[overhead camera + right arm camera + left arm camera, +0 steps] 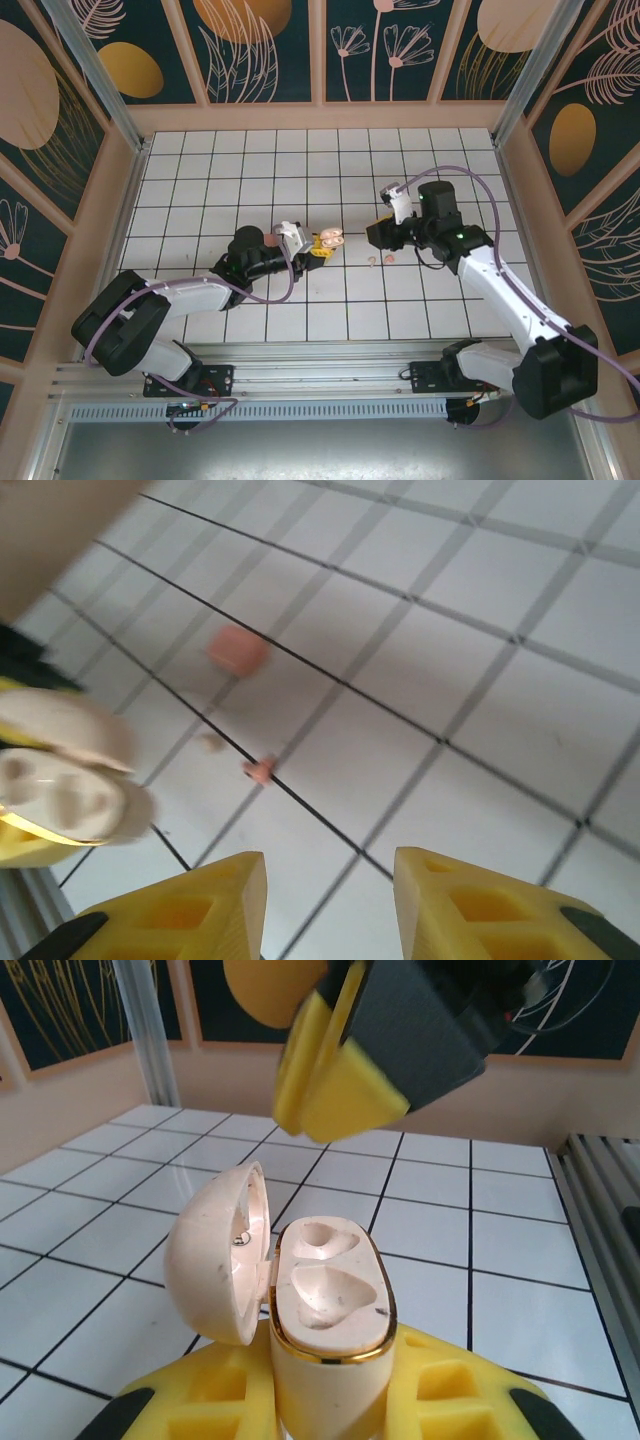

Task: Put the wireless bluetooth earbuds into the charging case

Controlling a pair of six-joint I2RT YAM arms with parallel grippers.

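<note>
The charging case (330,1300) is pale beige with a gold rim. It stands upright between my left gripper's (330,1405) yellow fingers (190,1400), which are shut on it. Its lid (215,1260) is swung open to the left and both sockets are empty. In the top view the case (331,238) sits at mid table on my left gripper (318,250). My right gripper (330,900) hangs open above the tiles with nothing between its fingers. On the floor ahead of it lie two small pinkish earbuds.
My right gripper (376,236) hovers just right of the case, and its yellow fingers (340,1070) loom above the case in the left wrist view. Two small earbuds (390,257) lie on the white tiles below it. Wooden walls (320,117) ring the tiled floor.
</note>
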